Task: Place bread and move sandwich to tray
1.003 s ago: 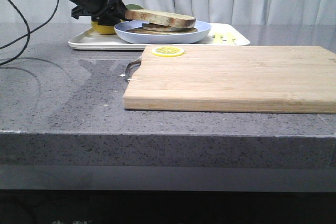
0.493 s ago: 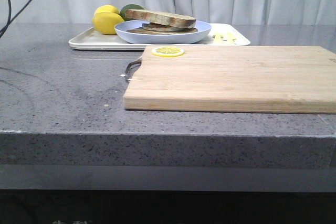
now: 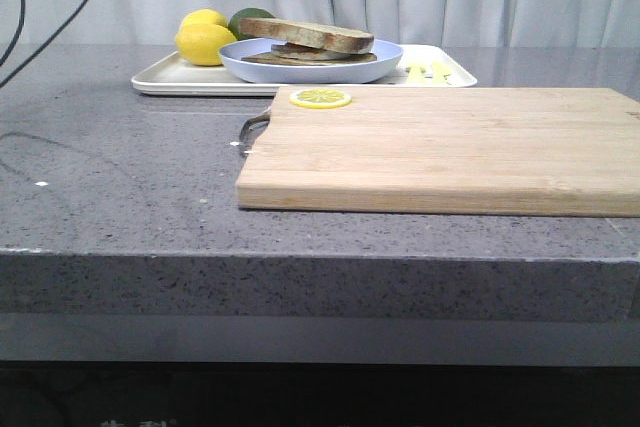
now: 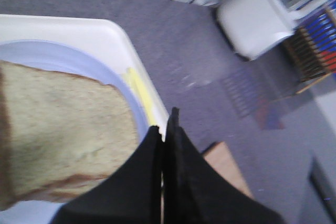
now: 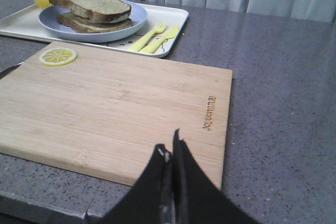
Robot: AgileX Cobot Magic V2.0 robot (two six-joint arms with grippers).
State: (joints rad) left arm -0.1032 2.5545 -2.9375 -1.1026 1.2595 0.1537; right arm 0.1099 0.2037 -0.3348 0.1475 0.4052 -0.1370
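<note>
Bread [image 3: 305, 34] tops the sandwich [image 3: 310, 50] on the tray [image 3: 180, 78]; left end effector [image 4: 165, 129] above it and right end effector [image 5: 170, 150] both pressed together, empty.

I see soft, even daylight with faint sheen on the grey counter [image 3: 120, 177]; my left wrist view is motion-blurred, the others sharp.

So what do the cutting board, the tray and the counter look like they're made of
Cutting board: pale wood, probably bamboo, matte; strip grain shows and a branded mark is burned in.
Tray: smooth white, likely plastic or melamine, with rounded rim.
Counter: grey speckled stone or quartz, polished; it reflects the light.
</note>
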